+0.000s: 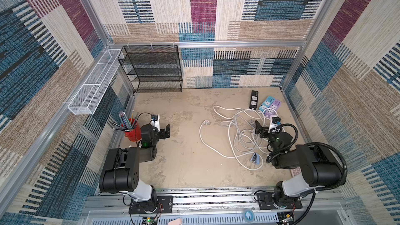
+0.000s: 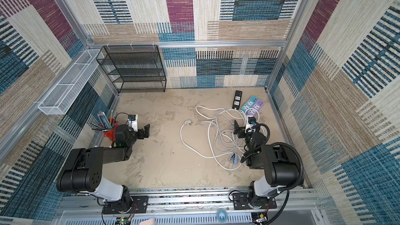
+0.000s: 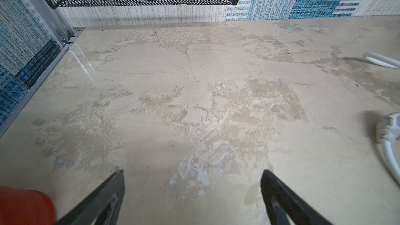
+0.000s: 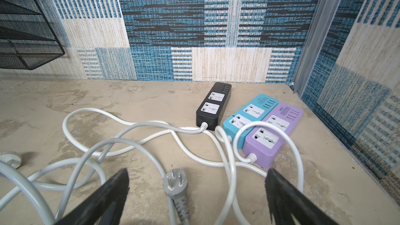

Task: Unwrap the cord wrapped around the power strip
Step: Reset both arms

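Three power strips lie at the back right: black [image 1: 254,99] [image 4: 214,104], blue [image 1: 267,103] [image 4: 251,115] and purple [image 1: 273,108] [image 4: 272,135]. Their white and grey cords [image 1: 238,130] sprawl in a loose tangle in front of them. One white loop [image 4: 259,124] arcs over the purple strip's near end. A grey plug [image 4: 174,182] lies pins-up under my right gripper [image 4: 197,169] [image 1: 259,129], which hangs open over the tangle, holding nothing. My left gripper [image 3: 192,170] [image 1: 165,131] is open over bare table at the left.
A red cup of pens [image 1: 129,129] stands just left of the left arm. A black mesh shelf [image 1: 151,70] and a white wire basket [image 1: 93,83] hang at the back left. A white plug [image 1: 206,122] and a small blue stapler-like object [image 1: 253,158] lie by the cords.
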